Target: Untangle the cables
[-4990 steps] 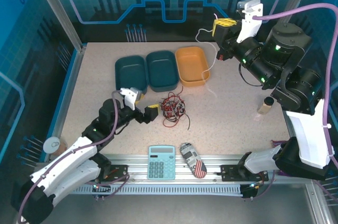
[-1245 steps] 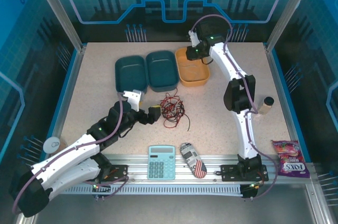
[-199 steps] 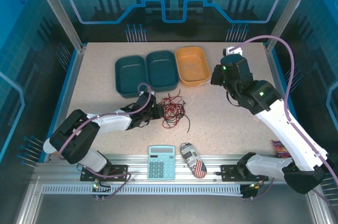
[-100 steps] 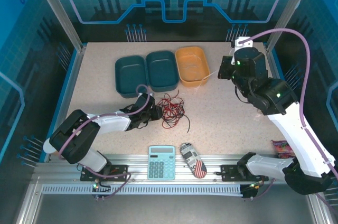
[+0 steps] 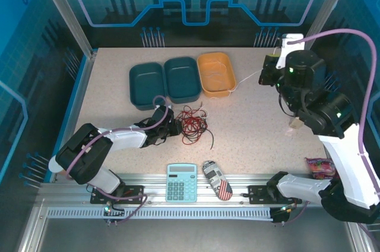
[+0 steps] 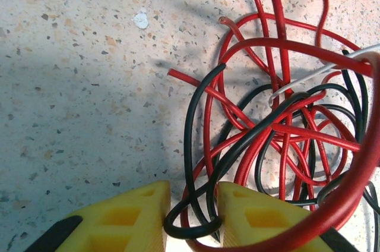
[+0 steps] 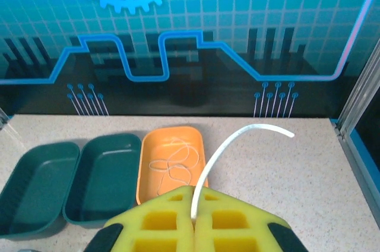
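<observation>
The cables (image 5: pixel 193 123) lie as a red and black tangle at the table's middle. My left gripper (image 5: pixel 176 126) sits low at the tangle's left edge. In the left wrist view its yellow fingers (image 6: pixel 127 216) are closing on a black loop and a red strand of the cables (image 6: pixel 279 127). A pale strand (image 6: pixel 314 75) crosses the tangle's right side. My right gripper (image 5: pixel 268 75) is raised at the back right, shut on a white cable (image 5: pixel 246 81) that trails toward the orange tray (image 5: pixel 217 55). In the right wrist view the white cable (image 7: pixel 237 139) arcs up from between the shut pads (image 7: pixel 195 204).
Two teal trays (image 5: pixel 147 68) (image 5: pixel 181 60) stand left of the orange tray (image 7: pixel 172 129), which holds a thin pale coil (image 7: pixel 173 169). A calculator (image 5: pixel 181 182) and a flag-patterned case (image 5: pixel 218 180) lie at the near edge. A small bottle (image 5: pixel 295 123) and a candy bag (image 5: pixel 320 166) are at the right.
My right arm has swung right with the white cable in its grip, away from the orange tray. The left gripper stays at the tangle.
</observation>
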{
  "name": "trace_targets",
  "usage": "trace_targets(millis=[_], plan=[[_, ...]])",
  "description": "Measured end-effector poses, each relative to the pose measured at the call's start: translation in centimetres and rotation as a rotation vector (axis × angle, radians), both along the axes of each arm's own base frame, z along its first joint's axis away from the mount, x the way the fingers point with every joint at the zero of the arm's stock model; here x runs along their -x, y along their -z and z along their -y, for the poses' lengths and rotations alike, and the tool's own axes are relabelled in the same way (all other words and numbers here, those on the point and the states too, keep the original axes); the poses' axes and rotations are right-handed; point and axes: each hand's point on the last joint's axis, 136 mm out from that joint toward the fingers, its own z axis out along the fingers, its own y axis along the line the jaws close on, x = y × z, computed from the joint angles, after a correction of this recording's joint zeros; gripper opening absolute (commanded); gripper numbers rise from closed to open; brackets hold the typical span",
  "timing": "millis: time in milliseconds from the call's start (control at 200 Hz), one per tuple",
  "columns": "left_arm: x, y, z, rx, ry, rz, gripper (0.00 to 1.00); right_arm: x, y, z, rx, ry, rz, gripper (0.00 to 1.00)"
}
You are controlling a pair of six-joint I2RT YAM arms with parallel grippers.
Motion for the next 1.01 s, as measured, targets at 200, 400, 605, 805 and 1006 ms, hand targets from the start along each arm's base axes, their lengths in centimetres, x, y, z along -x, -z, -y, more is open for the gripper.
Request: trace_targets(millis=[200,400,605,805,1006], plan=[[0.1,0.1,-0.1,0.001,-0.001,0.001,0.23,0.8,-3.1,1.1,0.007,0.017,0.064,0.00],[0.0,0.1,-0.1,0.004,-0.001,0.006,0.23,0.5,-4.6,1.3,0.039,0.026,0.088,0.00],[0.0,0.0,0.0,0.010,0.002,0.006,0.40,0.2,-5.6,1.0,0.054,0.020,0.097,0.00],[0.1,-1.1,0.4,0.041,0.022,0.017,0.57,-0.1,-5.3,0.6,0.064,0.011,0.082,0.00],[0.2,-6.3,0.5,0.108,0.040,0.131,0.69,-0.5,-4.8,-0.4,0.065,-0.029,0.061,0.00]])
